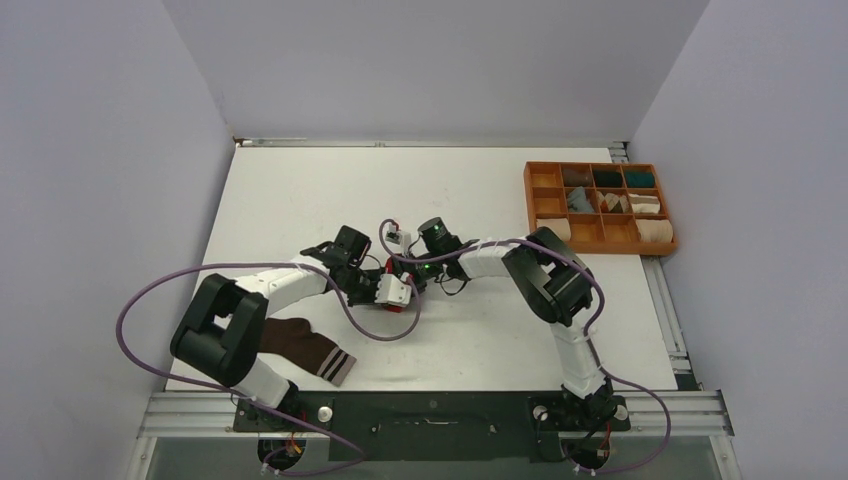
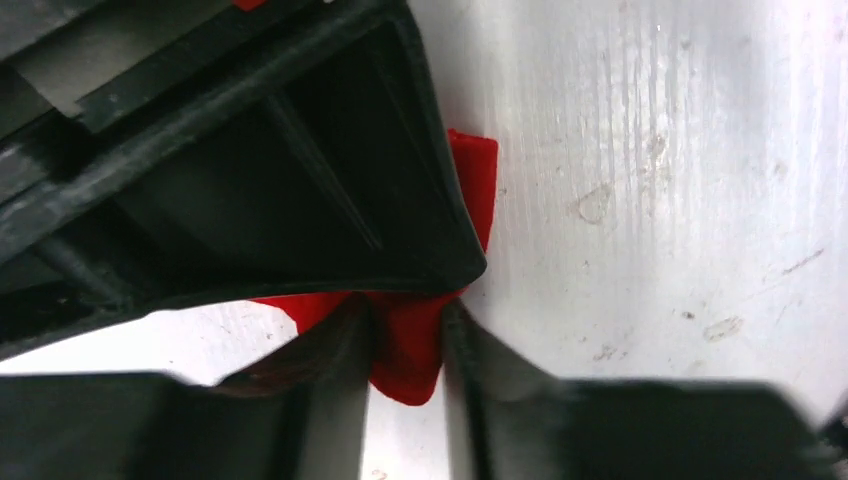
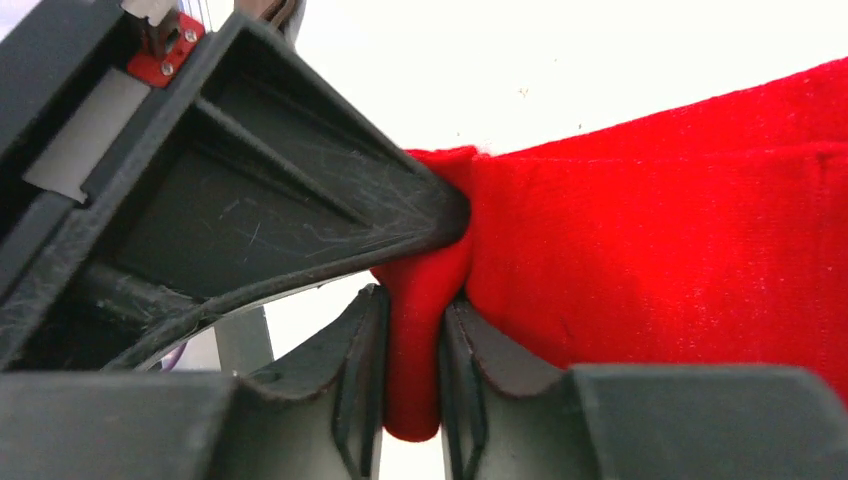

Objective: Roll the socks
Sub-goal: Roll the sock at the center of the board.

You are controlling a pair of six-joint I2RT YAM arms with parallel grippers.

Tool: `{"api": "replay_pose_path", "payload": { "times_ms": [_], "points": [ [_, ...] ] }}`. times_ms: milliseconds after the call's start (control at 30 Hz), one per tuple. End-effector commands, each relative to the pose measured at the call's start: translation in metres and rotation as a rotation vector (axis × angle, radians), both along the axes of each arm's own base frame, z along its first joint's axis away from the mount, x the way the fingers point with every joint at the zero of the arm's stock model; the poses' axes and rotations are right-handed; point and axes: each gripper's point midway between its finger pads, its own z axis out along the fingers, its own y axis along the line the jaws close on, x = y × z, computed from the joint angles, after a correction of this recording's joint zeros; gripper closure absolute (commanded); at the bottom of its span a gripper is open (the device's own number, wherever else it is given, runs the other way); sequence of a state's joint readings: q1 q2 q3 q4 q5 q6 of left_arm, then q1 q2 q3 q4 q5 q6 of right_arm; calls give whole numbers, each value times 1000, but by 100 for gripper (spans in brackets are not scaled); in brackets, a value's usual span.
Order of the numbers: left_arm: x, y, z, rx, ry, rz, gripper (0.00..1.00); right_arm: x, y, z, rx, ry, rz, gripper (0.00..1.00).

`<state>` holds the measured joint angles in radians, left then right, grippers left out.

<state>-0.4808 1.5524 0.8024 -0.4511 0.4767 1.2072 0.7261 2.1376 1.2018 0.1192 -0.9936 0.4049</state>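
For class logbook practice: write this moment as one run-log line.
right gripper: shut on red sock | left gripper: shut on red sock | brown sock: lying free, near left

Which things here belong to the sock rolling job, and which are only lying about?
Belong to the job:
- red sock, pinched by the left gripper and the right gripper
- brown sock with a striped cuff, lying flat, not held

Lying about:
- wooden tray at the far right
- teal bundle and beige bundle in its compartments
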Motion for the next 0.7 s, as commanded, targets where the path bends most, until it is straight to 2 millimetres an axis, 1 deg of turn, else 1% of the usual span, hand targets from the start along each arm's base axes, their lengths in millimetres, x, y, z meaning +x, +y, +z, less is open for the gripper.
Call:
{"api": "replay_pose_path", "payload": {
  "times_ms": [0, 33, 100, 167, 233, 300, 367, 467, 567, 600, 667],
  "points": [
    [0, 18, -16, 101, -8, 69, 90, -9, -18, -32, -106, 12, 8, 74],
    [-3, 18, -15, 99, 5, 74, 98, -4, -19, -27, -104, -12, 3, 66],
    [-10, 20, -13, 106, 57, 95, 100, 9, -23, -11, -85, -65, -19, 57],
    [-20, 22, -12, 124, 130, 116, 100, 28, -34, 6, -60, -104, -73, 53],
    [-32, 25, -14, 145, 202, 128, 100, 45, -46, 20, -46, -143, -137, 52],
    [-39, 25, -15, 153, 253, 139, 100, 60, -58, 27, -58, -177, -203, 52],
    [-44, 22, -15, 146, 301, 165, 100, 72, -65, 27, -83, -201, -267, 50],
    [-47, 18, -14, 143, 353, 184, 100, 83, -67, 18, -114, -195, -348, 50],
    [-50, 13, -11, 164, 446, 198, 100, 94, -67, 0, -166, -189, -405, 50],
    [-46, 8, -8, 169, 482, 212, 100, 96, -67, -6, -184, -189, -414, 50],
    [-49, 5, -6, 198, 579, 243, 100, 99, -60, -10, -171, -192, -411, 50]
  ]
}}
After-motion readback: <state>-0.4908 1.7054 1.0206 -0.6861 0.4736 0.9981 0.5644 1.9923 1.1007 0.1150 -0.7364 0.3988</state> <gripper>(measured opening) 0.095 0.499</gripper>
